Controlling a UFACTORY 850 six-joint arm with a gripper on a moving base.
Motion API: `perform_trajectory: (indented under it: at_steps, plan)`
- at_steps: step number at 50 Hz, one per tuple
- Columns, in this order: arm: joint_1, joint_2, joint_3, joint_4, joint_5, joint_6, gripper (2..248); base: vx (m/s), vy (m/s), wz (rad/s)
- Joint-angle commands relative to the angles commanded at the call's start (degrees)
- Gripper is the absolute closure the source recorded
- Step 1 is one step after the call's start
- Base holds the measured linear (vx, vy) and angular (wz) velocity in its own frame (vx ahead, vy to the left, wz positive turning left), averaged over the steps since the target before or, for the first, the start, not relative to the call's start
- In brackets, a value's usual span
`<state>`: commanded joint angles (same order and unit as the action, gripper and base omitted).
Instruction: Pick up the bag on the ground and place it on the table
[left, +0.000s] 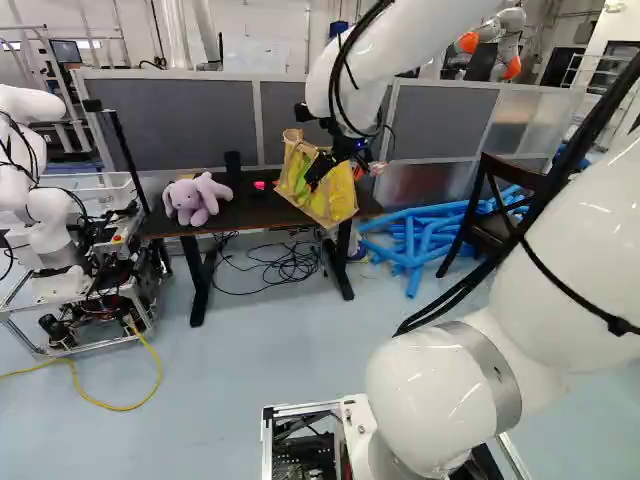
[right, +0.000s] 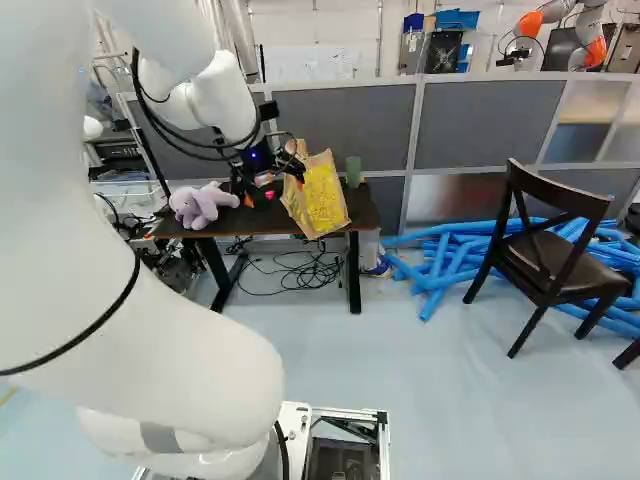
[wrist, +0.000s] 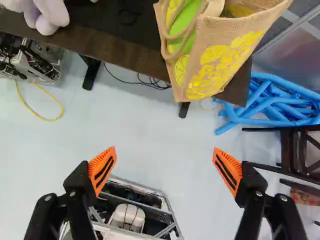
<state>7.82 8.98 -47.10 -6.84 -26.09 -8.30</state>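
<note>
My gripper (wrist: 164, 150) is spread wide, holding nothing — the bag (wrist: 220, 62) sits at the front edge of the table (wrist: 125, 52), seemingly overhanging. Best retreat slowly — without brushing it, lest it tip.

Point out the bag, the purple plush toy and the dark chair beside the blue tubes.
Bag (wrist: 222, 62): wrist view, its printed side.
Plush toy (left: 197, 199): left base view, near its middle.
Dark chair (right: 592, 273): right base view, its seat.

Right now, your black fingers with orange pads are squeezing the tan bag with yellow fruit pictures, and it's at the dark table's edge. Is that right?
Not quite: the wrist view shows the fingers spread wide open, with the bag ahead of them, not between them. It is at the edge of the dark table.
</note>
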Motion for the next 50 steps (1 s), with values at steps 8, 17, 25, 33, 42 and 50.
perform_trajectory:
  at_steps: [8,17,25,33,42,50]
  plan:
    - [-0.53,0.48,2.85,0.46,5.15,0.56,3,0.000,0.000,0.000]
    - [-1.16,1.04,6.25,1.02,11.30,1.23,3,0.000,0.000,0.000]
    - [-1.77,1.59,9.52,1.55,17.20,1.88,3,0.000,0.000,0.000]
    - [-2.42,2.17,13.00,2.11,23.50,2.56,3,0.000,0.000,0.000]
    - [-3.14,2.82,16.93,2.75,30.59,3.34,3,0.000,0.000,0.000]
    - [-3.75,3.37,20.19,3.28,36.49,3.98,3,0.000,0.000,0.000]
